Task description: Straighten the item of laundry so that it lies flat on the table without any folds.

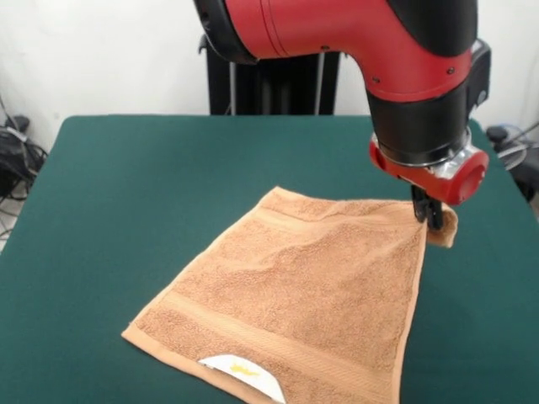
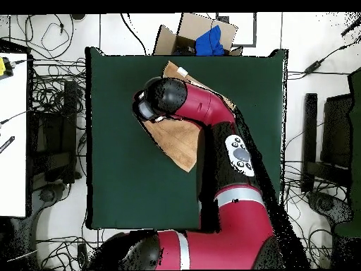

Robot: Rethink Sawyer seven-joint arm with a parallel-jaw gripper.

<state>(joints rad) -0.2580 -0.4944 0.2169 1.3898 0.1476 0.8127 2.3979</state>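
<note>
white tag, towel, gripper pinching corner

Red arm over towel (mostly hidden)

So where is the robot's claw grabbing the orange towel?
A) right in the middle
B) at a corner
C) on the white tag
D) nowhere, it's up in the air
B: in the front view the claw pinches a corner of the towel, which curls up beside it, while the white tag lies far off at the opposite edge.
</note>
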